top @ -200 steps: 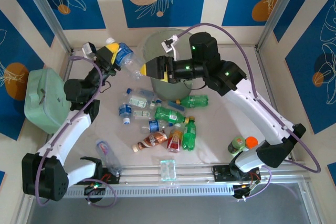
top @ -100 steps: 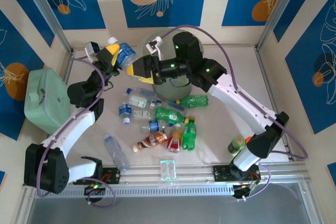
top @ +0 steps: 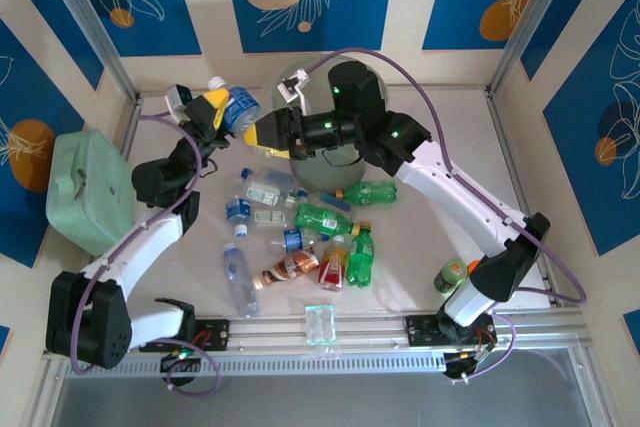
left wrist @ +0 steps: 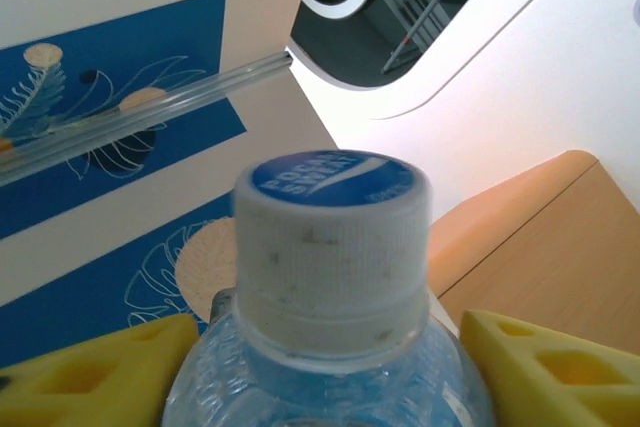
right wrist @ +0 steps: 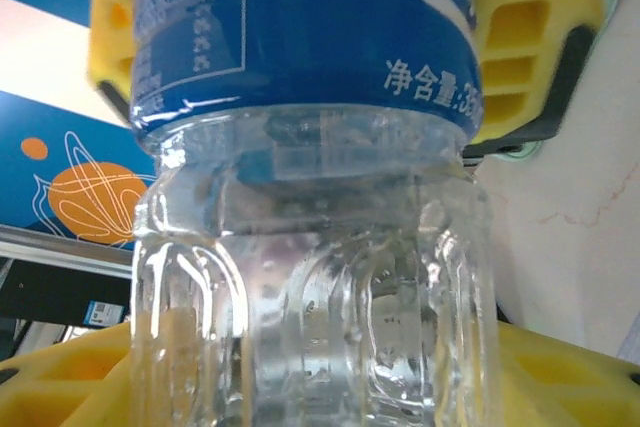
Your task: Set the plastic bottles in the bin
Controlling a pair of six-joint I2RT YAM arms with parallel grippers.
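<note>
You are at a hand-over: the clear bottle (top: 238, 107) hangs just left of the bin (top: 322, 175), with the left gripper (top: 224, 107) and the right gripper (top: 258, 133) both around it. Which one truly grips, I cannot tell. Next, let one release, then carry it over the rim.

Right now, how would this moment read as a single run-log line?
stage: handover | clear bottle: mid-air, in left hand and right hand | bin: beside right hand | table: other bottles lying
</note>
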